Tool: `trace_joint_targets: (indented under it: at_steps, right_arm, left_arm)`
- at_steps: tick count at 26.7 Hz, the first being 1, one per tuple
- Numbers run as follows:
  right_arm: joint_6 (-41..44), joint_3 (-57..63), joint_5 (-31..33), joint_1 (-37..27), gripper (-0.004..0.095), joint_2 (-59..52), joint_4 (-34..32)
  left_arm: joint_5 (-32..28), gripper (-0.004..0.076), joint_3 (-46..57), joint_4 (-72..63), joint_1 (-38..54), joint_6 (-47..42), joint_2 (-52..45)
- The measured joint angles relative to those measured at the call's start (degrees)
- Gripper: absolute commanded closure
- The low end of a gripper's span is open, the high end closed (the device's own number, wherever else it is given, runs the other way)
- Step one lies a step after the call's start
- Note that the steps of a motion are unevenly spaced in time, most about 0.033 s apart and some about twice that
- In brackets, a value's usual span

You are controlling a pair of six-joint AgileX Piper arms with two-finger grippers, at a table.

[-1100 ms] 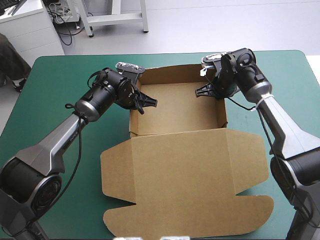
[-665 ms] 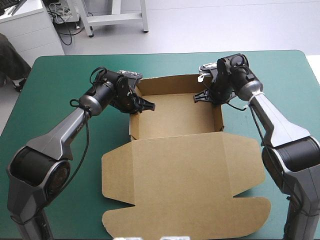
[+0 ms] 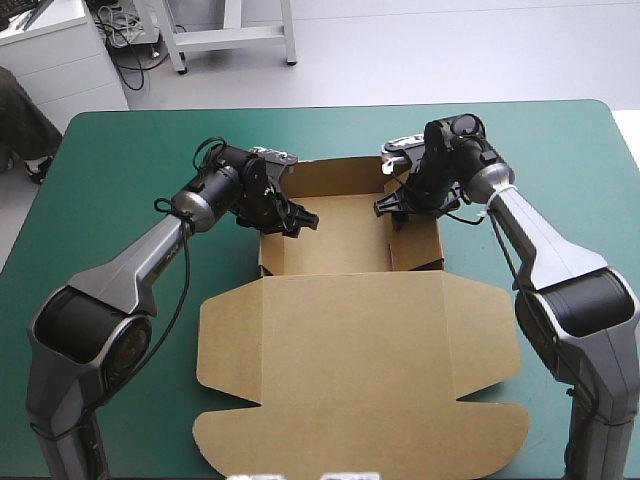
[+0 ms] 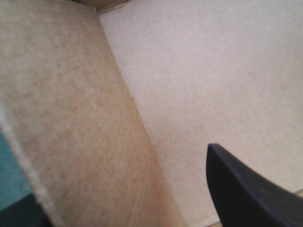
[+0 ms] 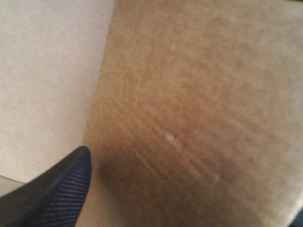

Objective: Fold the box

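**Step in hand: setting the side walls of the box** (image 3: 340, 240)

Position: the box lies on the teal-green surface (image 3: 110, 170). Its tray, walls raised, sits in the upper middle of the high view. The lid (image 3: 360, 370) lies flat and spreads toward the bottom edge.

Left hand (image 3: 305, 218): at the left wall (image 4: 61, 118), centre-left of the high view. In the left wrist view one black finger (image 4: 251, 189) rises at the lower right, inside the tray over its floor (image 4: 203, 71). The wall runs up the left half of that frame. The fingers stand apart and clamp nothing.

Right hand (image 3: 386, 207): at the right wall (image 5: 199, 104), which appears to lean inward in the high view. One finger shows at the lower left of the right wrist view, well off the middle. Read this hand as parted and astride the wall.

Recommended practice:
- Hold each wall between the fingers, not beside them
- Work both sides together so the tray does not slide
- Bring the right wall upright before seating it
- Apply pressure low, near the crease, to avoid buckling the board
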Motion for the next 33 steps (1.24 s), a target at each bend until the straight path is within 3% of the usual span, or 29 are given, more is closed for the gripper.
trace_joint_targets:
  at_steps: [5, 20, 23, 33]
  right_arm:
    - [0.0, 0.0, -0.2, 0.3, 0.0151, -0.3, 0.9]
    - [0.0, 0.0, 0.1, -1.0, 0.0153, -13.1, 0.8]
    - [0.0, 0.0, 0.3, -1.0, 0.0153, -15.7, 0.8]
    - [0.0, 0.0, 0.4, -1.1, 0.0153, -17.3, 0.9]
  left_arm:
    - [2.8, 0.022, -1.4, 2.1, -0.2, -0.9, -0.5]
    - [8.5, 0.0248, -3.9, 7.7, -0.2, -1.3, -13.7]
    - [9.5, 0.0325, -3.9, 8.1, -0.2, -1.4, -17.8]
    - [12.2, 0.0755, 0.6, 7.8, -0.2, 1.8, -32.1]
